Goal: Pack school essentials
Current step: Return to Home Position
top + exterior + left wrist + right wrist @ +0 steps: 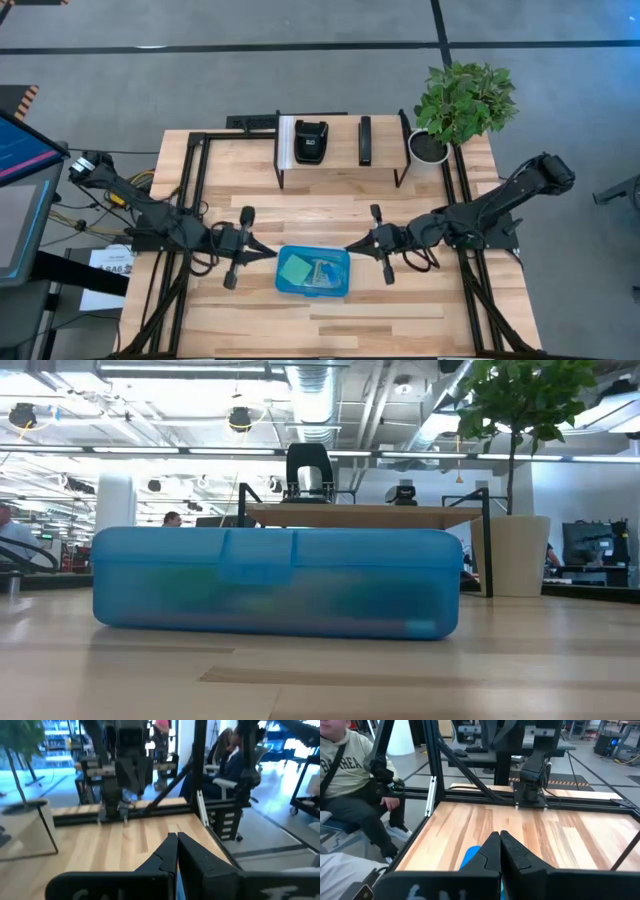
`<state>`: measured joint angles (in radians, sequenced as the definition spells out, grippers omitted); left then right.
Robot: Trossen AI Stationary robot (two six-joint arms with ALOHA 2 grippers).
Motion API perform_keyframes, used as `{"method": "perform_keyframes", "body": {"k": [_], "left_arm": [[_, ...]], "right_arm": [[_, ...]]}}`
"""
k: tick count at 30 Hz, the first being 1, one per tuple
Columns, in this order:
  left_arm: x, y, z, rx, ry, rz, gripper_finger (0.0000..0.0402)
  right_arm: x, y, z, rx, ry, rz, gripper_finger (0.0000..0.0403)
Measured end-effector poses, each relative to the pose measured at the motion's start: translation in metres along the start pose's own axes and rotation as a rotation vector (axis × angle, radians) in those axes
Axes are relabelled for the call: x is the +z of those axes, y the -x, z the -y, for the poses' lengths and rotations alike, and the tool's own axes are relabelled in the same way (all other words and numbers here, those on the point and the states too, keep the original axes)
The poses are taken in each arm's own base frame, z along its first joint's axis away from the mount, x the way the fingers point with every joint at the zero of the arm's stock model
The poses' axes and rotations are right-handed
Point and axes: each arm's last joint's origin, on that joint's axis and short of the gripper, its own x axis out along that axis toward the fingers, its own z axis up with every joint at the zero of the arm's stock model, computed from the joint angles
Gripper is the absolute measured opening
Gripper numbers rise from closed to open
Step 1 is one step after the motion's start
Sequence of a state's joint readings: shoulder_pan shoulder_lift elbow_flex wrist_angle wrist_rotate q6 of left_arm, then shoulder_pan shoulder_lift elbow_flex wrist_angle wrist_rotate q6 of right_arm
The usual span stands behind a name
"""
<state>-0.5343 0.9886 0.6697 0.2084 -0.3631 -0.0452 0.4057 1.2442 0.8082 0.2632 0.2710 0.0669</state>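
A blue see-through box [313, 271] sits flat on the wooden table, near its front middle. In the low view the box [275, 582] has its lid on. Through it show a lime-green pad [296, 268] and other small school essentials [325, 276], too blurred to tell apart. My left gripper [269, 253] is shut beside the box's far left corner. My right gripper [351, 246] is shut beside its far right corner. Both fingertip pairs [176, 840] [499, 838] point roughly level with nothing between them. A bit of the box [470, 856] shows below the right fingers. Neither gripper appears in the low view.
A black-framed shelf [340, 150] at the table's far edge carries a black boxy device [311, 141] and a slim dark item [365, 140]. A potted plant [455, 105] stands at the far right corner. A seated person [350, 785] is beyond the table. Bare wood lies around the box.
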Motion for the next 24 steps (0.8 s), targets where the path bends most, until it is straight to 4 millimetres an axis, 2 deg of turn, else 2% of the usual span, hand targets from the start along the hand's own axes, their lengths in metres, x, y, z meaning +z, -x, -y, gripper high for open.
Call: {"method": "perform_keyframes", "body": {"k": [5,9,24], "left_arm": [[0.008,0.014,-0.005,0.000,-0.014,0.022,0.0000],[0.005,0.020,-0.009,0.046,-0.004,-0.021,0.0000],[0.008,0.027,-0.012,0.079,-0.040,-0.012,0.0000]], "right_arm": [[0.004,0.008,0.002,-0.001,0.025,-0.008,0.0012],[0.005,0.014,0.004,-0.003,0.031,-0.028,0.0012],[0.018,0.051,0.015,-0.054,0.057,-0.047,0.0012]]}}
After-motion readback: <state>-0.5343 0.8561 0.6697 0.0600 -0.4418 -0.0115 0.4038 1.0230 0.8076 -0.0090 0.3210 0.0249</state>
